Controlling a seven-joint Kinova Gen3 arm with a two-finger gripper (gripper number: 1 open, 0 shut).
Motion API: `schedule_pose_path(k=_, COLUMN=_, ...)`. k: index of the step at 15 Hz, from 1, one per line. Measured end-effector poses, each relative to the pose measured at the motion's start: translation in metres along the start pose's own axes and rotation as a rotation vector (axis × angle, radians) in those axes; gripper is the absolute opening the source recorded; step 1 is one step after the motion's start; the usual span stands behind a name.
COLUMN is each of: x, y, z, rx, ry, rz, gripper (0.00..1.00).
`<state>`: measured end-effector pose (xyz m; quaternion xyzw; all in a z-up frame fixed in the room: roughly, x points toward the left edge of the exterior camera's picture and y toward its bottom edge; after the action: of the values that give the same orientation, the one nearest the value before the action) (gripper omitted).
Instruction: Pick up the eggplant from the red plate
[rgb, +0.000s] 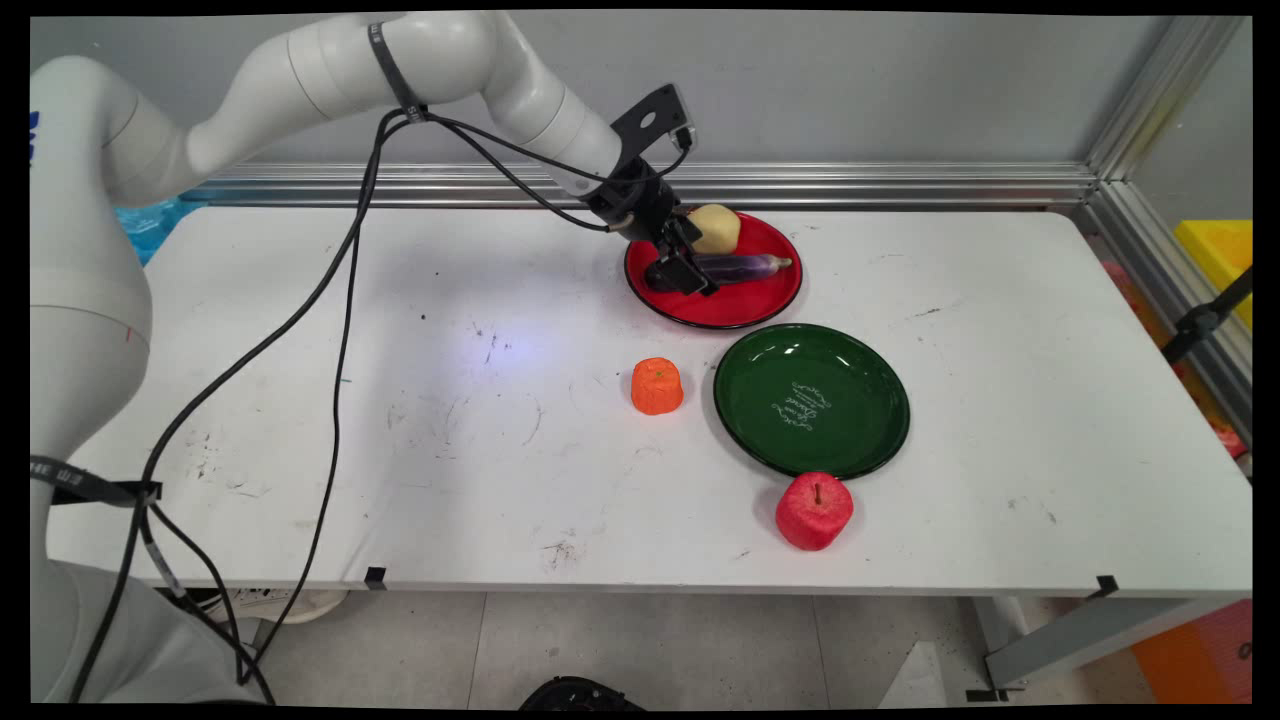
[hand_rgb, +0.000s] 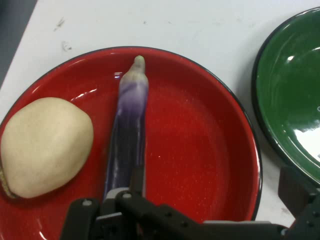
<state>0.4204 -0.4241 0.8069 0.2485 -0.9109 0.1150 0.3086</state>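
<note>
Gripper (rgb: 682, 272) low over the red plate (rgb: 760, 305) near the tabletop's far edge. Fingers (hand_rgb: 295, 192) spread wide, gripping nothing; one finger at the near end of the purple eggplant (rgb: 750, 265), which lies lengthwise across the plate. Pale potato (rgb: 716, 228) just beside it on the same plate. Green plate (rgb: 812, 400) near, toward the front edge. Eggplant probably light, smooth-skinned, apt to roll or slip; best gripped across the slim middle.

A glossy purple eggplant (hand_rgb: 127, 145) with a pale green tip and a cream-coloured potato (hand_rgb: 44, 145) are seen on a red black-rimmed plate (hand_rgb: 200, 150); white lettering is borne by a dark green plate (rgb: 812, 400).
</note>
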Motion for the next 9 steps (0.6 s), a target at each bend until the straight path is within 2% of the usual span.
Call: schedule_pose_path(k=9, x=-0.0051, y=-0.0100, z=0.0047, rx=0.013, ry=-0.001, rz=-0.001, gripper=1.00)
